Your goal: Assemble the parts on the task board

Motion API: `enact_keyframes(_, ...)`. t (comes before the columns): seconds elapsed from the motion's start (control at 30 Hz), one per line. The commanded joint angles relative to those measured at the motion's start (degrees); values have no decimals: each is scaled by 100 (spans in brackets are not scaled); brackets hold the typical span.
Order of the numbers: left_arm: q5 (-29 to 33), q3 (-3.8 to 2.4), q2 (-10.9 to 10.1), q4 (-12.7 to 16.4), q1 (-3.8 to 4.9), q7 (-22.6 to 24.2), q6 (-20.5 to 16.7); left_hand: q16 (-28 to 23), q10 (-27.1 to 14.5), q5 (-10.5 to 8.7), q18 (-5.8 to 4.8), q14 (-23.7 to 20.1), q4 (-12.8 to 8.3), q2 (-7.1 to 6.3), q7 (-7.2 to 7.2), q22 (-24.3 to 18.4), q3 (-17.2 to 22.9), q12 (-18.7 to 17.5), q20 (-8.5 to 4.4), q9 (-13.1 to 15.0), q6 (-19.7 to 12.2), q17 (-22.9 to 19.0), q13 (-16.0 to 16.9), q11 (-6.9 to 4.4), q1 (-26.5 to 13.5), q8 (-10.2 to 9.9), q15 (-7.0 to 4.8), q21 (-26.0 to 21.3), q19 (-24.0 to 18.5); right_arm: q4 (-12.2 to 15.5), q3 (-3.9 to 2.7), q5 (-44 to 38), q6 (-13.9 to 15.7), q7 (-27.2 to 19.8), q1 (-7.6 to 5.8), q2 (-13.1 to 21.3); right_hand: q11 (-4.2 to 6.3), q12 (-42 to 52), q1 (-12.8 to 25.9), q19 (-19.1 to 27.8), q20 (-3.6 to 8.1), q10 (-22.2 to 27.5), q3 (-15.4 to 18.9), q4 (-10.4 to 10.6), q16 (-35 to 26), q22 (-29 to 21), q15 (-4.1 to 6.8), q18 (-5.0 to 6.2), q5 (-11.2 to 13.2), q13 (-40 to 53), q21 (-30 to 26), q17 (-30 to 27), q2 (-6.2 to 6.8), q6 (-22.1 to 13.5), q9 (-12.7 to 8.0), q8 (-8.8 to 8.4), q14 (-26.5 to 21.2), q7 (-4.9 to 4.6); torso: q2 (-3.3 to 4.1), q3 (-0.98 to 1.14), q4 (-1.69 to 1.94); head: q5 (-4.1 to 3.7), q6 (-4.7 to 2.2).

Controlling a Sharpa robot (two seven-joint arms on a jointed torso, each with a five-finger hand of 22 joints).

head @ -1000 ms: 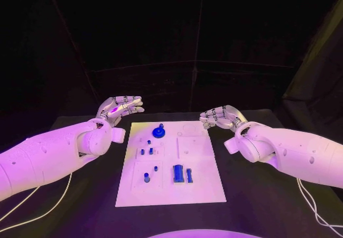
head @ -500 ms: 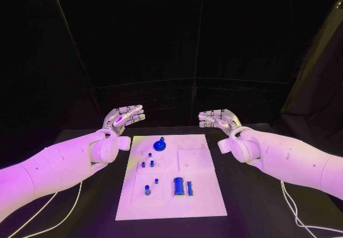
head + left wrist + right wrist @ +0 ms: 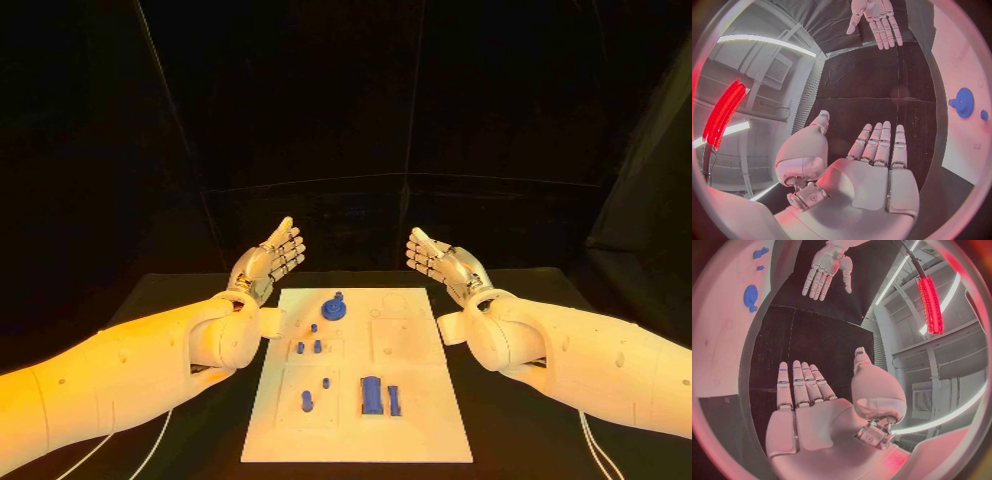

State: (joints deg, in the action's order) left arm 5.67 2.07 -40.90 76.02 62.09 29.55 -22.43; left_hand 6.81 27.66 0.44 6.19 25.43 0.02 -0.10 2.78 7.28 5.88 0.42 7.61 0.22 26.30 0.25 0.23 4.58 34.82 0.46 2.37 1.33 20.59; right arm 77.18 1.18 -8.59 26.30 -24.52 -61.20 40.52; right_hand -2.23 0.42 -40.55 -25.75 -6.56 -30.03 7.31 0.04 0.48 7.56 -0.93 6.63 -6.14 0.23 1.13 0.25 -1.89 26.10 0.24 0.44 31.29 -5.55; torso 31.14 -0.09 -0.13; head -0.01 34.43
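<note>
Both hands, left hand (image 3: 270, 259) and right hand (image 3: 441, 263), flat, empty.

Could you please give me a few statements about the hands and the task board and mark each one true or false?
1. The left hand holds a blue part. False: its fingers are straight and apart, holding nothing.
2. The right hand is open. True.
3. The task board lies between the two arms. True.
4. The round blue part sits at the board's near end. False: it is at the far end.

Both hands, left hand (image 3: 268, 260) and right hand (image 3: 443, 263), flank the task board (image 3: 361, 420), fingers straight.
</note>
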Motion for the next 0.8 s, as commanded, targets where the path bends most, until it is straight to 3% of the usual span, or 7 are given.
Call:
enact_keyframes(0.03,-345,-65,-113,469,-52,28,-1201,-216,-881,-44,-186,-809,-2,10,-278,-232,-184,-42,-241,-22,-839,-25,-23,-458,-1111,-46,-237,-133,-657,456,-42,524,1059,-347,27,138,223,-42,1286,818,208,953,-231,-4,-48,-240,93,-207,196,-23,-113,-25,189,-826,-24,-44,-993,555,4,9,13,1,-5)
enact_keyframes(0.1,-423,-115,-206,794,-102,27,-1541,-257,-1060,-44,-187,-974,-2,10,-278,-279,-588,-42,-291,-22,-1007,-25,-23,-458,-1335,-46,-237,-133,-790,767,-71,651,1333,-415,56,244,223,-42,1551,987,250,1153,-276,-4,-48,-290,93,-262,614,-23,-113,-25,189,-996,-24,-44,-1198,555,4,9,13,1,-5)
enact_keyframes(0.13,-449,-132,-237,902,-118,26,-1655,-276,-1132,-44,-214,-1041,-2,10,-278,-297,-588,-42,-311,-22,-1074,-25,-23,-458,-1423,-46,-237,-133,-842,869,-80,692,1422,-437,65,278,223,-42,1648,1048,656,1223,-291,-4,-48,-308,93,-262,614,-23,-113,-25,189,-1060,-24,-44,-1272,555,4,9,13,1,-5)
enact_keyframes(0.17,-473,-147,-266,1001,-133,26,-1758,-681,-1178,-44,-619,-1081,-2,10,-278,-308,-588,-42,-324,-22,-1116,-25,-23,-458,-1479,-46,-237,-133,-874,960,-89,730,1503,-457,74,309,223,-42,1711,1085,656,1270,-298,-4,-48,-319,93,-262,614,-23,-113,-25,189,-1101,-24,-44,-1321,555,4,9,13,1,-5)
enact_keyframes(0.23,-512,-172,-313,1165,-158,25,-1929,-681,-1303,-44,-619,-1195,-2,10,-278,-728,-588,-42,-357,-22,-1234,-25,-23,-458,-1637,-46,-237,-133,-968,1108,-103,790,1633,-490,88,360,223,-42,1894,1192,656,1404,-328,-4,-48,-354,93,-262,614,-23,-113,-25,189,-1218,-24,-44,-1463,555,4,9,13,1,-5)
enact_keyframes(0.27,-528,-182,-332,1229,-168,25,-1997,-681,-1357,-44,-619,-1247,-2,10,-278,-728,-588,-42,-761,-22,-1290,-25,-23,-458,-1708,-46,-237,-133,-1009,1164,-108,813,1682,-502,93,379,223,-42,1982,1251,656,1468,-731,-4,-48,-756,93,-663,614,-23,-113,-25,189,-1275,-24,-44,-1529,555,4,9,13,1,-5)
enact_keyframes(0.8,-567,-207,-379,1393,-192,24,-2169,-681,-2034,-44,-619,-1867,-2,10,-278,-728,-588,-42,-761,-22,-1931,-25,-23,-458,-2556,-46,-237,-133,-1500,1277,-118,859,1782,-527,104,417,223,-42,2963,1876,656,2195,-731,-4,-48,-756,93,-663,614,-23,-113,-25,189,-1909,-24,-44,-2286,555,4,9,13,1,-5)
